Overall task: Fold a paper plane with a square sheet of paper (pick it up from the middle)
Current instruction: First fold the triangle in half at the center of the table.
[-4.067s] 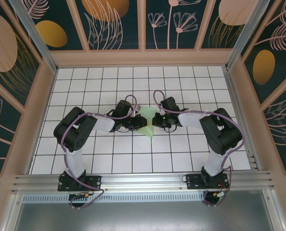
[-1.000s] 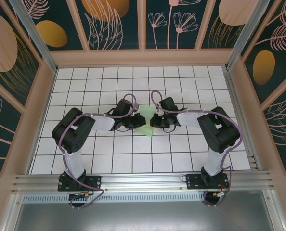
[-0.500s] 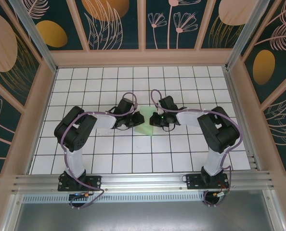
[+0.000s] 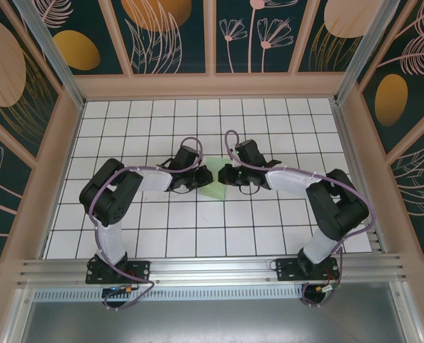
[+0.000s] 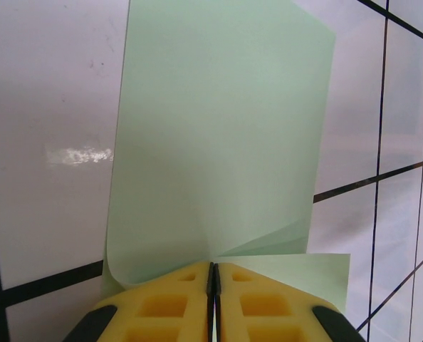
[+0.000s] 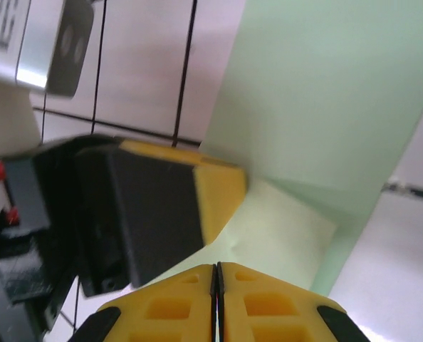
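The white-tiled worktop (image 4: 126, 136) carries the whole job. The left arm (image 4: 112, 193) and right arm (image 4: 333, 200) reach in from their bases and meet near the middle of it, low over the tiles.

Between them lies the square sheet of paper (image 4: 214, 190), pale green and mostly covered from above by the two wrists. In the left wrist view the sheet (image 5: 218, 128) curls up and away from a soft bend, with a second layer lying flat beneath it at the right, so I judge that one fold is being laid over. Nothing like a slim pointed dart has formed, so most of the folding is not yet done.

The left pincer (image 4: 203, 181) is closed. In its own camera the yellow tips (image 5: 213, 274) sit together with the bend of the sheet running straight into the seam, so it looks nipped on the paper's edge. The right pincer (image 4: 223, 176) also has its tips pressed together (image 6: 217, 274), just beside a yellow-padded finger (image 6: 215, 192) of the left one.

Whether the right pincer grips the pale flap (image 6: 283, 228) in front of it or merely presses near it I cannot tell. The sheet's (image 6: 325, 92) far corners are cut off, and its full outline is hard to make out from above.
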Motion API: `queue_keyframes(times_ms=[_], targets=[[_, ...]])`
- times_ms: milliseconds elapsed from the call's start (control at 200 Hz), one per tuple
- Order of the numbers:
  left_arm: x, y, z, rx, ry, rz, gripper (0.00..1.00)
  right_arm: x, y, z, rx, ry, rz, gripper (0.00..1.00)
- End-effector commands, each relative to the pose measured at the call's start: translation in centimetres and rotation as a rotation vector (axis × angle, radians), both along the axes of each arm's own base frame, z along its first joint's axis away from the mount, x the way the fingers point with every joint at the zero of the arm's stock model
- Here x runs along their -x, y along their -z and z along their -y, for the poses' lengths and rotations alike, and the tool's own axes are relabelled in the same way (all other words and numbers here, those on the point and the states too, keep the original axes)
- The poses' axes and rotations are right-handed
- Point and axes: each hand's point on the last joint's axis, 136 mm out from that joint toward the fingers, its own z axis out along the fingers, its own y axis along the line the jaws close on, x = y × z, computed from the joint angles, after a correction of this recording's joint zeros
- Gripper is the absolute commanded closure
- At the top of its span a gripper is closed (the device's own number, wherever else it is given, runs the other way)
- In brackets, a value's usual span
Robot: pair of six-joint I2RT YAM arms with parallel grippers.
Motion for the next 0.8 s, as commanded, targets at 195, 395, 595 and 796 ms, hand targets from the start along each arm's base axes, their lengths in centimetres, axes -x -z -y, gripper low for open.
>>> queue_keyframes(times_ms=[195,395,595,796], targets=[[1.2,1.5,-1.5,-0.045,-0.026,-0.039,0.87,3.1,2.7,-1.1,0.065,-0.042,-0.073,0.89],[1.7,1.8,-1.8,-0.049,-0.031,-0.047,0.87,3.3,4.2,-0.6,0.115,-0.039,-0.100,0.90],[1.9,2.0,-2.0,-0.054,-0.038,-0.052,0.87,3.8,5.0,-0.2,0.139,-0.051,-0.118,0.90],[1.9,2.2,-2.3,-0.066,-0.050,-0.057,0.87,4.4,5.6,0.0,0.152,-0.079,-0.131,0.90]])
